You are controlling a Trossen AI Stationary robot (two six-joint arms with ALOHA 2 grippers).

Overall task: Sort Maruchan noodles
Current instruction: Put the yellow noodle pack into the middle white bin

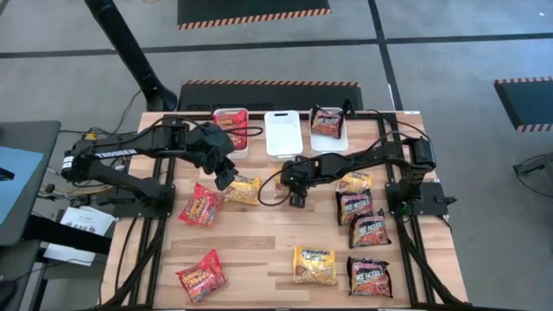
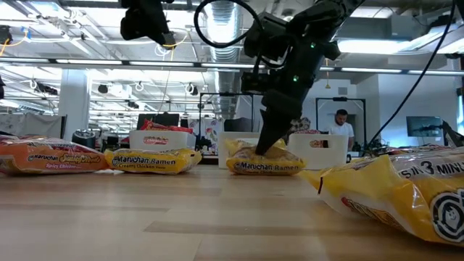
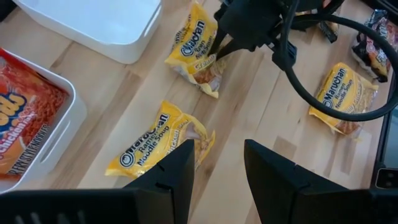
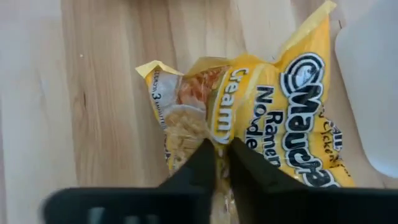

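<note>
Maruchan packets lie flat on the wooden table. My right gripper (image 1: 296, 192) points down near the table's middle and is shut on a yellow packet (image 4: 273, 112), seen in the low view as the yellow packet (image 2: 264, 165). My left gripper (image 3: 217, 174) is open. It hovers high above a second yellow packet (image 1: 244, 190), which shows beside its fingers as the packet (image 3: 158, 146). Three white trays stand at the far edge: the left tray (image 1: 244, 142) holds a red packet, the middle tray (image 1: 283, 131) shows nothing inside, and the right tray (image 1: 333, 141) holds a dark packet. My right gripper pinches the yellow packet between its two fingers (image 4: 199, 162), on the crinkled wrapper near its picture end (image 4: 202, 121). The fingers come from above, pointing down. The packet lies on the table under them.
Red packets lie at left (image 1: 201, 206) and near left (image 1: 201, 275). Another yellow packet (image 1: 314, 263) lies near the front, and one (image 1: 354, 181) sits right of my right gripper. Three dark packets (image 1: 354, 206) (image 1: 370, 229) (image 1: 369, 276) lie at right. Bare wood shows at centre front.
</note>
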